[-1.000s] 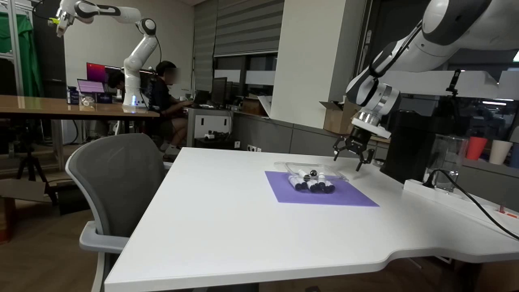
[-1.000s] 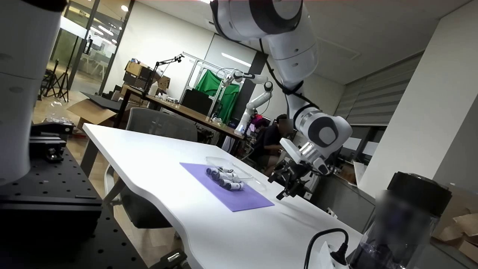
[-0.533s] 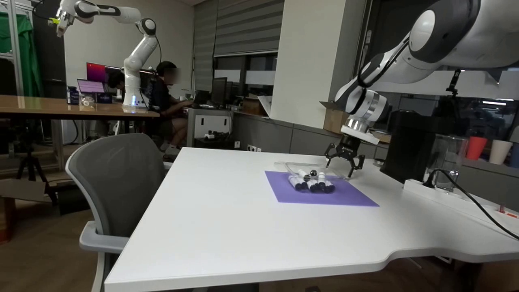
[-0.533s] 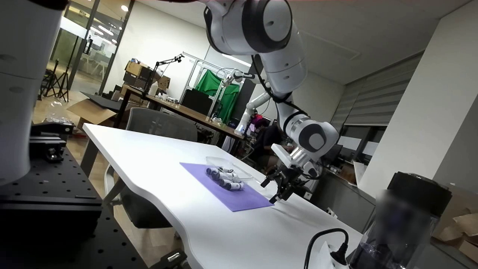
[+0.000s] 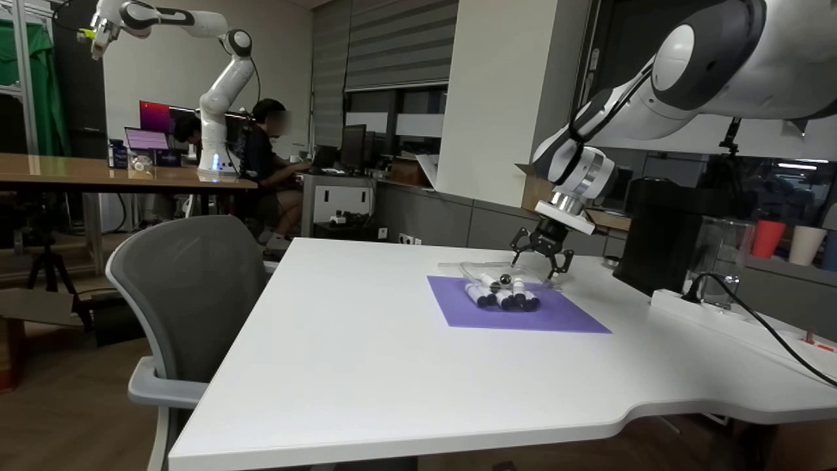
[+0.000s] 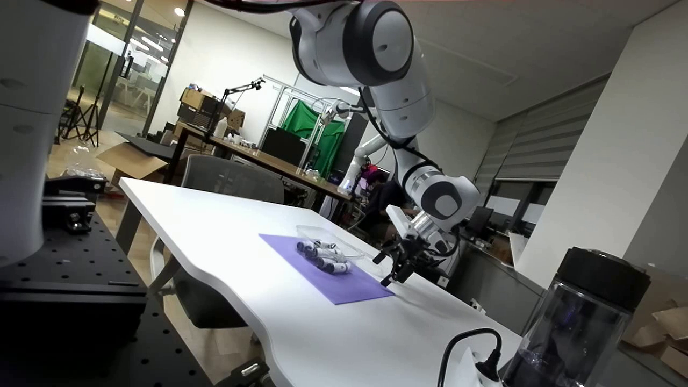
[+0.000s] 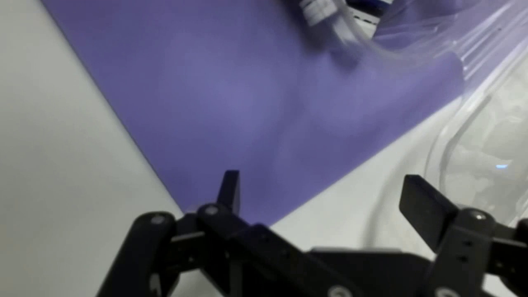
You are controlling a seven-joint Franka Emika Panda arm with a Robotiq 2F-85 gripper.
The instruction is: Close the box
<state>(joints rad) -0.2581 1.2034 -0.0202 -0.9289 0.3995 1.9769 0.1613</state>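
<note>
The clear box (image 7: pixel 416 37), upper right in the wrist view, sits on a purple sheet (image 7: pixel 247 103), lid (image 7: pixel 486 161) folded open, dark-ended white cylinders (image 5: pixel 502 296) inside. The arm (image 5: pixel 673 108) slants down from an exterior view's upper right; fingers (image 7: pixel 427 212) stand wide apart near the lid.

White table (image 5: pixel 405 379) with a flat purple sheet (image 5: pixel 559 316) and, well apart, a white power strip (image 5: pixel 752 334)
</note>
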